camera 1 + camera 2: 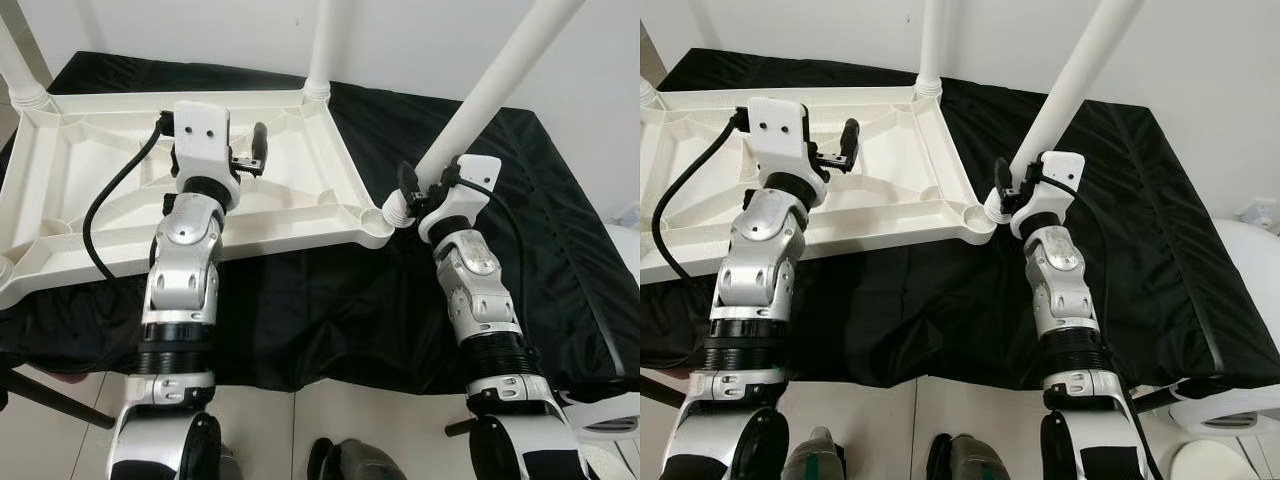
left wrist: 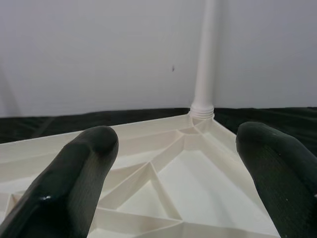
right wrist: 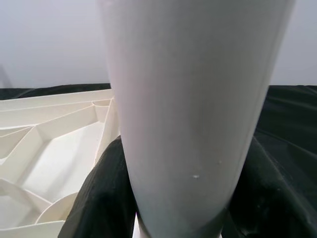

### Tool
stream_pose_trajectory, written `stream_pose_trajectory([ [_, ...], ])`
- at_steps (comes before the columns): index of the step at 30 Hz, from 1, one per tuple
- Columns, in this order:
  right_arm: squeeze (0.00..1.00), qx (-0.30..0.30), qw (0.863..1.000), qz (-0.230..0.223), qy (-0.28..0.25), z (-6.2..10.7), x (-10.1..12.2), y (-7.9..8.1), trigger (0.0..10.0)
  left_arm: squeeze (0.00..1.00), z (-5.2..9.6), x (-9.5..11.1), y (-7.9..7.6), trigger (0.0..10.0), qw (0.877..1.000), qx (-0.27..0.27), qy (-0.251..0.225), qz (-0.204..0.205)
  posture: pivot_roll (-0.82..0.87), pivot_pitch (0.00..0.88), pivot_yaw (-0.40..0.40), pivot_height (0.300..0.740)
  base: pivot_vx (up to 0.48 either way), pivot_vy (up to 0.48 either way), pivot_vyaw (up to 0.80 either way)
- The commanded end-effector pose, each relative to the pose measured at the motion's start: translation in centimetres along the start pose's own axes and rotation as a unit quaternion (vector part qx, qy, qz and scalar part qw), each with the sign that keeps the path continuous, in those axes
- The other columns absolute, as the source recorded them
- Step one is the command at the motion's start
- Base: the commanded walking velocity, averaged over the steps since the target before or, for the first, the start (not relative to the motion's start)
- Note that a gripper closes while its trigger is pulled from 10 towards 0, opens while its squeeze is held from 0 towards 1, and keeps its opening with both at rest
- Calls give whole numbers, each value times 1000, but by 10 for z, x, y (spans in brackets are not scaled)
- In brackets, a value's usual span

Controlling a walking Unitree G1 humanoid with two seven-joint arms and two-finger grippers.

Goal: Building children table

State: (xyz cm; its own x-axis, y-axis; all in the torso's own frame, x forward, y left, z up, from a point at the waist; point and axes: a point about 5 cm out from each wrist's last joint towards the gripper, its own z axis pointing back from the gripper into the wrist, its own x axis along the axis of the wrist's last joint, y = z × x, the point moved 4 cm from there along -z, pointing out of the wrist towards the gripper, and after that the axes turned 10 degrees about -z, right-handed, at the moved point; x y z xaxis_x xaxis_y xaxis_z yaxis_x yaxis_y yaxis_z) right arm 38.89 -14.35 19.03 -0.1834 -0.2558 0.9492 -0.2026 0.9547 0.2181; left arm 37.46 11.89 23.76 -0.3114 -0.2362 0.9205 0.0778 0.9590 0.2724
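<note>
Black cloth covers the counter, and on it the white plastic tabletop lies upside down, its ribbed underside facing up, its long side running across in front of the robot from left to right.

Judging by the corners, the job looks well along. A leg stands upright in the far corner socket, and another rises at the far left corner. At the near right corner a third leg sits with its threaded foot at the socket, but its long axis is tilted — it leans up and away to the right instead of standing straight like the others. So I'd say this one is not yet seated, and the near left corner, at the frame's edge, is too cut off to tell.

The right pincer is clamped on the tilted leg just above its foot; in the right wrist view the black fingers press either side of the white tube. The left pincer hovers over the middle of the ribbed underside, its fingers apart and holding nothing — the ribs lie in plain sight between them.
</note>
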Motion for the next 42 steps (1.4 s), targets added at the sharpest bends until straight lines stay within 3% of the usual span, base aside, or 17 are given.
stream_pose_trajectory([
  [1, 0, 4, 1000, 2, -4, -1, 5, 1, 10000, 0, 3, 3, -7, 10000, 1000, -9, -13, -12, 51, 0, -115, 740, 0, 0, 0],
  [3, 0, 0, 1000, 2, -1, 3, 3, -2, 10000, 0, 8, -2, -6, 10000, 999, 4, -10, -31, 54, 0, -109, 740, 0, 0, 0],
  [7, 0, -21, 999, 20, -20, 12, 5, -10, 10000, 0, 11, 2, -2, 10000, 999, 28, -14, -18, 61, 0, -102, 740, 0, 0, 0],
  [9, 0, -25, 998, 36, -41, 18, 9, -9, 10000, 0, 15, 0, -2, 10000, 999, 31, -12, -23, 57, 0, -98, 740, 0, 0, 0],
  [17, 0, -49, 995, 29, -82, 43, 19, -4, 10000, 0, 31, 0, 5, 10000, 998, 50, -24, -12, 47, 0, -86, 740, 0, 0, 0],
  [28, 0, -62, 994, 30, -85, 54, 19, -2, 10000, 0, 48, -8, 5, 10000, 998, 51, -13, -16, 51, 0, -77, 740, 0, 0, 0],
  [35, 0, -67, 994, 27, -78, 67, 4, -2, 10000, 0, 59, -18, -1, 10000, 999, 47, -8, -1, 51, 12, -75, 740, 0, 0, 0],
  [42, 0, -97, 992, 42, -66, 78, -4, -12, 10000, 0, 68, -25, 1, 10000, 999, 47, -5, 6, 45, 11, -70, 740, 0, 0, 0],
])
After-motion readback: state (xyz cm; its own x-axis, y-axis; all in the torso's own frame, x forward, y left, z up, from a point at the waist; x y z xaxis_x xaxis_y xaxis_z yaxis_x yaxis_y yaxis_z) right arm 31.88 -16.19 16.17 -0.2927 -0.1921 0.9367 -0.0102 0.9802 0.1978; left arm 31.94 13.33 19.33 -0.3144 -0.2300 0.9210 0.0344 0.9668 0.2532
